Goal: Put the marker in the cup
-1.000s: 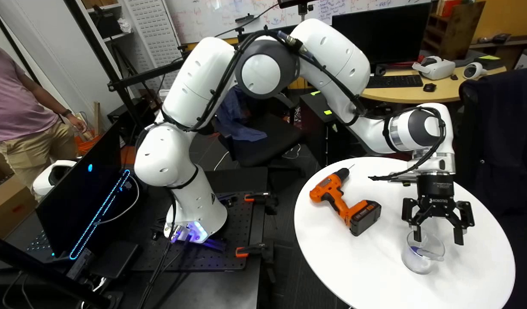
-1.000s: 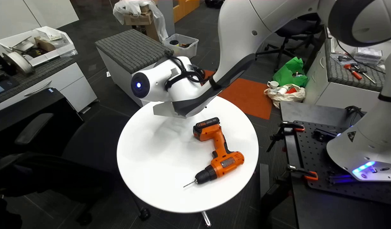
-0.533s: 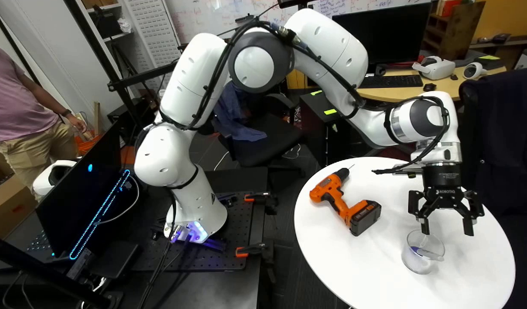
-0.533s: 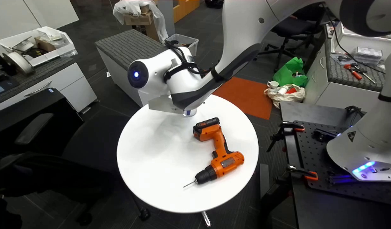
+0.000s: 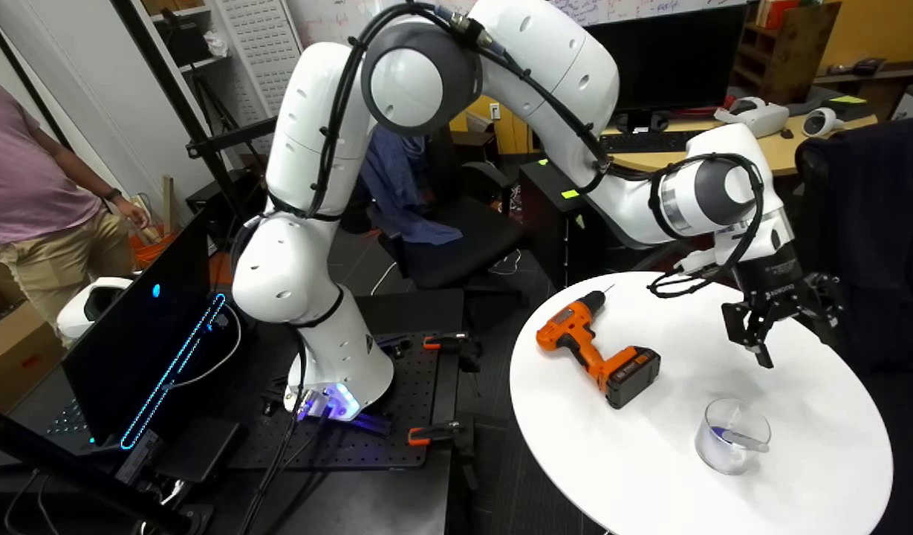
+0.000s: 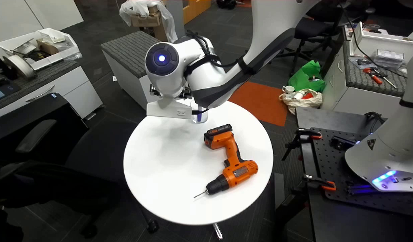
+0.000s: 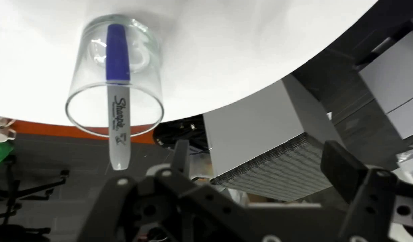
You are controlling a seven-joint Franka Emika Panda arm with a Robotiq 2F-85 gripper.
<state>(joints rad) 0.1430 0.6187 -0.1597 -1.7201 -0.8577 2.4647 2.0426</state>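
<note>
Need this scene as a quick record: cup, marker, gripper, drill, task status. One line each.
cup: clear, upright on the table
marker: in the cup, tilted, blue end down, grey end sticking out past the rim
gripper: open, holding nothing, apart from cup and marker
drill: orange and black, lying on the table, bit fitted, apart from the cup
task status: looks done, marker in cup and released
</note>
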